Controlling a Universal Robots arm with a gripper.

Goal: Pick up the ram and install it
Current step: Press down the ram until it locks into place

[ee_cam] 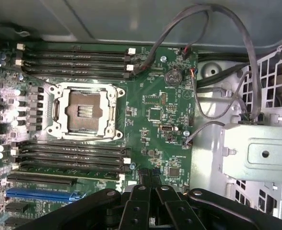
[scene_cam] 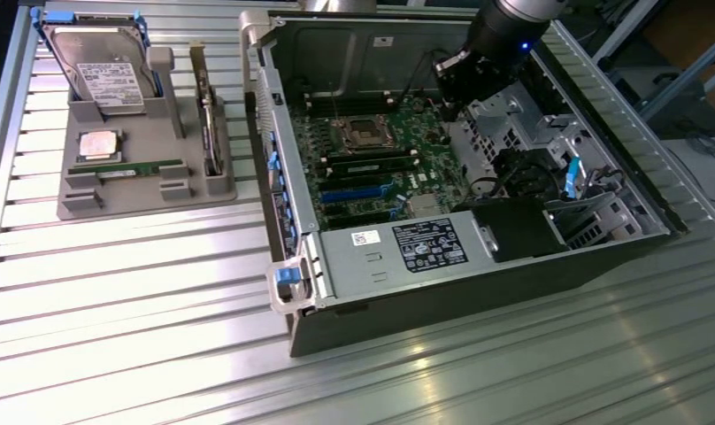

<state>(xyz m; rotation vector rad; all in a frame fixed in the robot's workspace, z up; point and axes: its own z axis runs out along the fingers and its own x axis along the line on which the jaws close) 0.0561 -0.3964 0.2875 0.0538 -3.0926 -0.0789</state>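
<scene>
I've got the arm (scene_cam: 499, 35) reaching down at a steep angle from the far side, its dark wrist lit by a small blue light. My gripper (ee_cam: 150, 191) points downward, black fingers (ee_cam: 138, 203) pressed together, nothing between them.

A robotics lab or hardware workshop: an opened computer case (scene_cam: 452, 177) with its motherboard (ee_cam: 150, 110) bared lies on a ribbed aluminium bench (scene_cam: 121, 292). Beside it, a grey fixture tray (scene_cam: 145, 190) holds a hard drive (scene_cam: 103, 75) and other parts in fitted slots. A black robot arm (scene_cam: 499, 35) reaches into the case.
</scene>
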